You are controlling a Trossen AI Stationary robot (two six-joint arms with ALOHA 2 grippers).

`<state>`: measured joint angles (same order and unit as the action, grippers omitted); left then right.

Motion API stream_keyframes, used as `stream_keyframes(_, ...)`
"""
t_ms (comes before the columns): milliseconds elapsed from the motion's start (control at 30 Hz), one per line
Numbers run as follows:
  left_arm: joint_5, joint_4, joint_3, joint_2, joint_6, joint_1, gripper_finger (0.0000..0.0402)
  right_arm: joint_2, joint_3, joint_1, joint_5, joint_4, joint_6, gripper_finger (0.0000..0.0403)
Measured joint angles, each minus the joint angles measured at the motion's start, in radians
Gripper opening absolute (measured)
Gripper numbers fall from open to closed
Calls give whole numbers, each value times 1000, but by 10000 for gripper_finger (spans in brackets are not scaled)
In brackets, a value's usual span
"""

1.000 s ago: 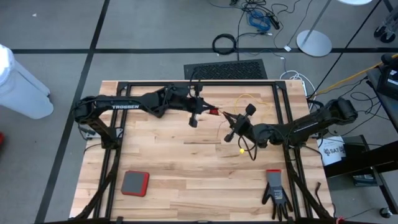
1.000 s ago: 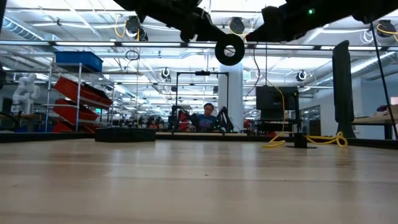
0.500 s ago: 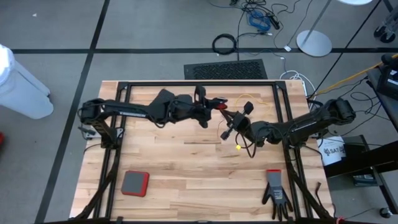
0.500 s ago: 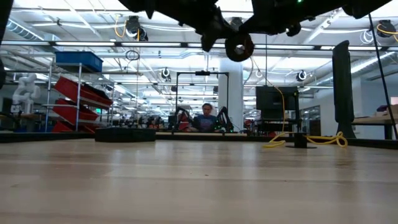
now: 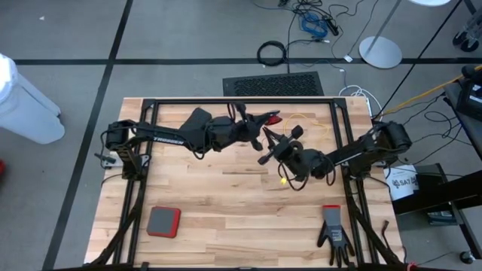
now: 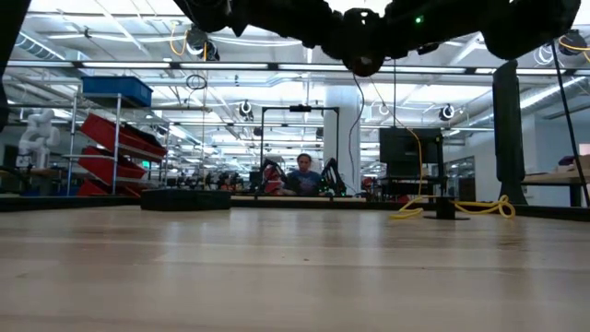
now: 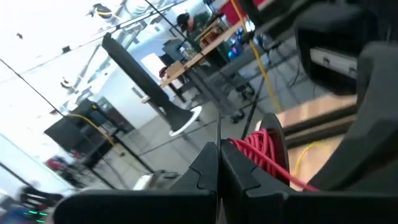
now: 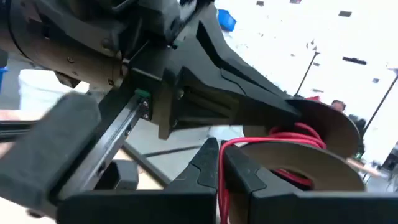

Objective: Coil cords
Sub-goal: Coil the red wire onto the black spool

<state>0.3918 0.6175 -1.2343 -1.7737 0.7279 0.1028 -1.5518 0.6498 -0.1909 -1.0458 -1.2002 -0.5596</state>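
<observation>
where the two arms meet above the far middle of the table (image 5: 196, 188), you have both grippers working one reel. your left gripper (image 5: 265, 120) reaches in from the left and its fingers (image 7: 205, 171) are pressed together on a thin cord, with the reel (image 7: 268, 152) of red cord just past their tips. your right gripper (image 5: 265, 154) comes in from the right, tilted up toward it, and its fingers (image 8: 214, 165) are likewise closed on a red strand that runs down from the reel; in its wrist view the left gripper's black body fills the space just behind.

seen from above, the reel shows as a small red spot at the left fingertips, held clear of the wood. the yellow cord (image 5: 301, 120) lies in loose loops on the table near the far right corner, just beyond the grippers, with a small yellow bit near the right wrist. the low view puts it far off on the tabletop beside a small dark block, possibly its reel, though that is too small to be sure.

nothing here sits in a container. the near half of the table is mostly bare wood; a red pad (image 5: 163, 221) lies near the front left corner and a black glove (image 5: 333, 229) near the front right edge.
</observation>
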Motion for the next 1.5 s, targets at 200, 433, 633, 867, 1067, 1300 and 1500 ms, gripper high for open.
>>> stream_keyframes(200, -30, 64, 0, 0, -118, 1, 1, -81, 1, 22, 4, -169, -116, 0)
stream_keyframes(433, -99, 119, 0, 0, -248, 2, 1, -135, 0, 47, 11, -212, -155, 0)
stream_keyframes(633, -173, 125, 0, 0, -334, 1, 1, -143, 0, 52, 2, -216, -194, 0)
stream_keyframes(867, -305, 19, 0, 39, -390, 2, 1, -142, -25, 20, -57, -219, -282, 0)
stream_keyframes(1067, -510, -186, 0, 126, -407, 15, 1, -141, -101, -19, -79, -253, -302, 0)
stream_keyframes(1300, -696, -450, 0, 186, -354, 37, 1, -141, -141, -75, 1, -270, -301, 0)
stream_keyframes(1500, -740, -633, 0, 200, -264, 46, 1, -138, -141, -129, 5, -226, -298, 0)
